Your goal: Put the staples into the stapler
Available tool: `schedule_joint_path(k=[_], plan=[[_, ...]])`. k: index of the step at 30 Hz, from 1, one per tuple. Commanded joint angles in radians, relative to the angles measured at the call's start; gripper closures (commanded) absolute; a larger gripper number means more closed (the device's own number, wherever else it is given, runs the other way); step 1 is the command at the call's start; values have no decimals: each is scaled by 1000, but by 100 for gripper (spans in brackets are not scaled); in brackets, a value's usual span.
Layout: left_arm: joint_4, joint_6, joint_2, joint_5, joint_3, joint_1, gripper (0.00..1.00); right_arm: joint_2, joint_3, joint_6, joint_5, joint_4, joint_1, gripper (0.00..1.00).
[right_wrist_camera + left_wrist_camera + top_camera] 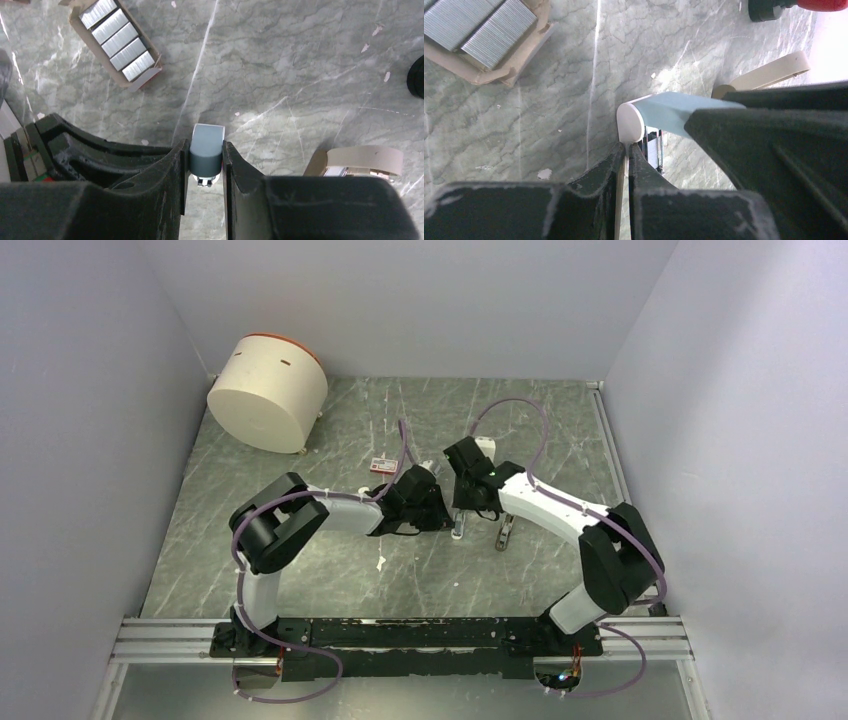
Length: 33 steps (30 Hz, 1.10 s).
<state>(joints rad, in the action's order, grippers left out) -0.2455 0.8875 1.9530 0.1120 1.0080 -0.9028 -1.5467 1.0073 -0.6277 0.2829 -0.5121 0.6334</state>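
Right gripper (205, 146) is closest in its wrist view, jaws pinching the stapler (205, 142) by one blunt end. The end looks grey in shadow, and a bit of metal shows under it. The stapler is held up off the tabletop (300, 60), mid-table, where both arms meet.

In the left wrist view the left gripper (625, 152) sits right at the stapler's rounded white end, fingertips touching or just short of it. Its jaws are almost pressed together, with a thin pale sliver in the gap (cannot tell what it is). The right arm's dark bulk covers the rest of the stapler there.

The staples (116, 41) are in an open cardboard box flat on the tabletop, with silver strips in a row inside. The box lies up and left of the jaws in both wrist views, apart from the stapler. From the top camera it is a small pale, silvery thing just beyond the left gripper.

A cream bar (367, 159) with metal at one end lies on the tabletop on the right of the right wrist view, not touching either gripper. A big cream drum (268, 392) is tipped over in the far left corner, well apart from everything.
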Motion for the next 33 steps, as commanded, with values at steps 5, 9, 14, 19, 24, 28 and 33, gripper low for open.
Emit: schedule_joint_path(k=[5, 9, 14, 19, 24, 28, 33], plan=[[123, -20, 83, -58, -19, -8, 94, 34, -28, -41, -26, -49, 63, 82], [119, -21, 79, -61, -30, -7, 95, 45, -37, -62, -10, -57, 81, 82], [118, -22, 78, -67, -35, -8, 95, 56, -49, -75, 0, -67, 97, 83], [117, -22, 74, -73, -44, -8, 95, 51, -69, -77, -6, -61, 115, 83], [120, -24, 55, -75, -45, -7, 95, 28, -90, -99, 1, -42, 143, 83], [123, -24, 37, -68, -43, -7, 95, 16, -107, -118, 28, -25, 156, 83], [123, -18, 5, -65, -50, -7, 95, -2, -122, -126, 53, 0, 161, 82]])
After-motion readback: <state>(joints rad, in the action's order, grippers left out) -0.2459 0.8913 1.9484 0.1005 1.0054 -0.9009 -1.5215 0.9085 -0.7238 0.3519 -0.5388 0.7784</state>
